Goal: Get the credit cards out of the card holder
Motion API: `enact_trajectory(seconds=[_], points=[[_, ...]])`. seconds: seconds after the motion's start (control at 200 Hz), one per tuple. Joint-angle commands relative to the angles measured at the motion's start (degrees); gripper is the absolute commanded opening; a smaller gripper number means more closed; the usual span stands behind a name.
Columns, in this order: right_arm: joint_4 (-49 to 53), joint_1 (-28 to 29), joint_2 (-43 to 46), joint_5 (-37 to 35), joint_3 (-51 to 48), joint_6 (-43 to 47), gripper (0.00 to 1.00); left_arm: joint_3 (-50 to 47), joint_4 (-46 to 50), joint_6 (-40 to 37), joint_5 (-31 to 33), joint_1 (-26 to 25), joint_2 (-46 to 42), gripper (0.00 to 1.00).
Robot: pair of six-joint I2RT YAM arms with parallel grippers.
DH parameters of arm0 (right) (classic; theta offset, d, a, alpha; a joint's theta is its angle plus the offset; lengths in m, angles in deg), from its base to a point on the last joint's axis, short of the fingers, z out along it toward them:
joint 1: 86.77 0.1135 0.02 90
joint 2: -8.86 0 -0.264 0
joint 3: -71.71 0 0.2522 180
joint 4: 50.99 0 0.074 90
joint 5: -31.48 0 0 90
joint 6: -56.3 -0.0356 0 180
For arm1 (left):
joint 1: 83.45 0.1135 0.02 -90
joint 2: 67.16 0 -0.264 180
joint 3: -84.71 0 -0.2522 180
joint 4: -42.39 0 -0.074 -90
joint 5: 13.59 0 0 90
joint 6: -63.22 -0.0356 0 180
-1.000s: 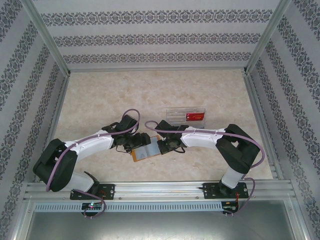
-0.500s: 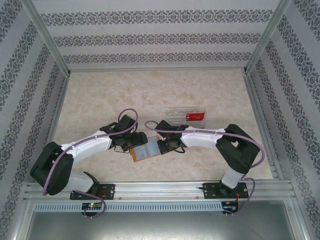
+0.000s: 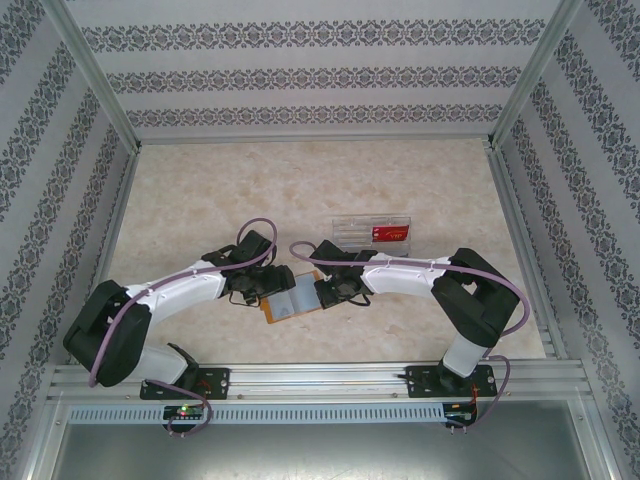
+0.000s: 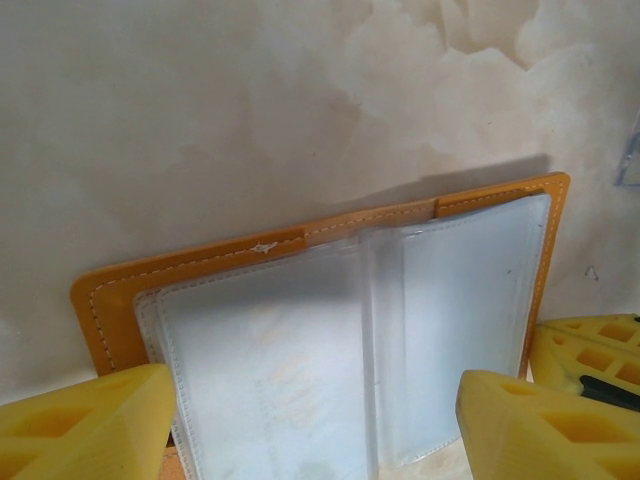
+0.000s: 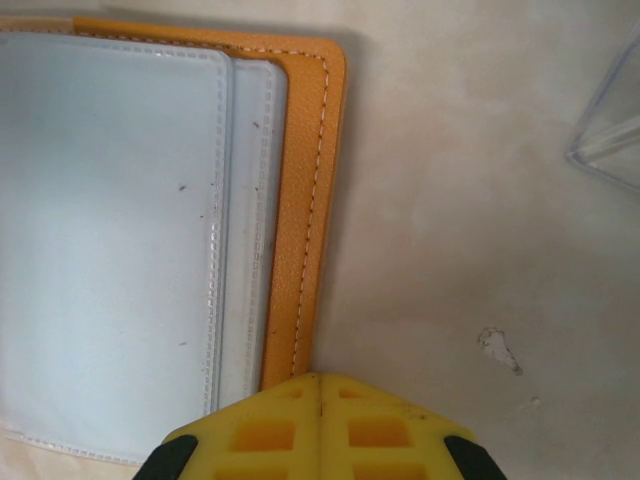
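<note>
The card holder (image 3: 291, 302) lies open on the table, orange-tan with grey translucent pockets (image 4: 300, 350). My left gripper (image 3: 262, 286) hovers over its left half. Its yellow fingers (image 4: 90, 420) are spread wide on either side of the pockets, so the gripper (image 4: 315, 405) is open and holds nothing. My right gripper (image 3: 326, 291) sits at the holder's right edge. Its fingertips (image 5: 320, 385) are shut together, over the orange border (image 5: 300, 200). No credit card shows clearly; only faint tan marks show through the left pocket.
A clear plastic tray (image 3: 372, 232) with a red card stands behind the right gripper; its corner (image 5: 610, 130) shows in the right wrist view. The right gripper's yellow finger (image 4: 590, 350) sits beside the holder's right edge. Metal rails and patterned walls bound the table.
The left arm has shifted slightly, bringing its gripper a little closer over the holder. The right arm and the holder have stayed put.
</note>
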Motion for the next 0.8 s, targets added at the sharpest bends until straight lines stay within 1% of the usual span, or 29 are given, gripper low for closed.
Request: enact_trajectory(seconds=[0.0,0.285,0.535,0.794], points=[[-1.14,1.58,-2.97,1.86,-0.47,-0.62,0.00,-0.26,0.76,0.49,-0.53,-0.80,1.12,0.75],[-1.20,1.58,-2.97,1.81,-0.53,-0.67,0.00,0.37,-0.09,0.18,-1.84,-0.74,2.63,0.75],[-1.22,1.57,-3.04,1.80,-0.43,-0.56,0.00,0.91,-3.86,-0.36,-4.76,-0.94,2.66,0.74],[-1.10,1.58,-2.97,1.67,-0.52,-0.71,0.00,2.48,-4.34,-1.16,-5.55,-1.80,3.36,0.74]])
